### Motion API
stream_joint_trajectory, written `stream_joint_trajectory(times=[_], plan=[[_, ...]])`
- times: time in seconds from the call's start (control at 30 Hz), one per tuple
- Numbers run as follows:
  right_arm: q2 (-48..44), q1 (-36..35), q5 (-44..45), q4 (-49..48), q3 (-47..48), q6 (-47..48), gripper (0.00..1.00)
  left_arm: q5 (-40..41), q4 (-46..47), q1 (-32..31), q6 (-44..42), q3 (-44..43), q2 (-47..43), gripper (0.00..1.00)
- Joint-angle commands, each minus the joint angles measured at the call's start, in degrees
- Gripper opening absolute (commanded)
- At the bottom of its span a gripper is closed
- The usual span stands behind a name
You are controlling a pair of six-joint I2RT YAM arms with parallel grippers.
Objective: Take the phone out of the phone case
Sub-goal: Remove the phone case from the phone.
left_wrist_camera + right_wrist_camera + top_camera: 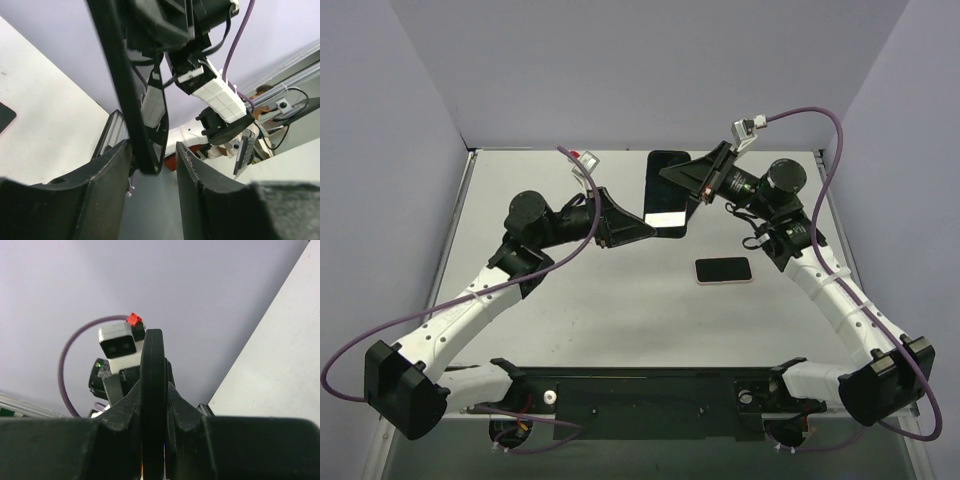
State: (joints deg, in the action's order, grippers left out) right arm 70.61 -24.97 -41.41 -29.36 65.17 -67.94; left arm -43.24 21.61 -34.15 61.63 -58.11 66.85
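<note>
The black phone case (667,190) is held upright in the air above the far middle of the table. My right gripper (692,188) is shut on its right edge; in the right wrist view (154,395) both fingers press on the case's black rim (152,355). My left gripper (648,226) is at the case's lower left corner. In the left wrist view (154,150) its jaws stand apart around the case's thin lower end (150,150), which lies against the left finger (112,165). A dark phone with a pink edge (723,270) lies flat on the table.
The grey table (570,330) is walled by lilac panels at the back and sides. Purple cables loop from both wrists. The arm bases and a black rail (650,390) run along the near edge.
</note>
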Motion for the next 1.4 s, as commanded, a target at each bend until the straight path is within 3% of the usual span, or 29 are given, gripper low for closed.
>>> stream_joint_trajectory(times=[0.0, 0.27, 0.37, 0.5, 0.7, 1.0, 1.37], plan=[[-1.2, 2.9, -1.4, -12.3, 1.0, -7.1, 0.00, -3.0, 9.5, 0.0, 4.6, 1.6, -0.3, 0.48], [0.6, 4.2, -9.0, -20.2, 1.9, -12.6, 0.00, -8.1, 14.1, -0.2, 7.3, 1.1, 1.7, 0.45], [0.2, 4.2, -10.4, -19.2, 2.2, -11.7, 0.00, -11.2, 22.0, -0.6, 12.3, 0.5, 3.6, 0.57], [0.0, 3.8, -11.1, -19.3, 2.7, -11.5, 0.00, -12.6, 23.0, -1.8, 13.0, -1.0, 5.3, 0.59], [0.3, 3.5, -13.3, -17.7, 3.7, -9.8, 0.00, -13.3, 23.9, -2.3, 13.6, -1.7, 5.7, 0.42], [0.6, 3.2, -14.6, -16.6, 4.0, -9.0, 0.00, -14.4, 21.7, -3.4, 12.5, -3.7, 5.8, 0.45], [0.1, 2.0, -13.9, -9.5, 5.0, -4.1, 0.00, -14.1, 16.2, -4.3, 8.5, -5.9, 6.5, 0.31]])
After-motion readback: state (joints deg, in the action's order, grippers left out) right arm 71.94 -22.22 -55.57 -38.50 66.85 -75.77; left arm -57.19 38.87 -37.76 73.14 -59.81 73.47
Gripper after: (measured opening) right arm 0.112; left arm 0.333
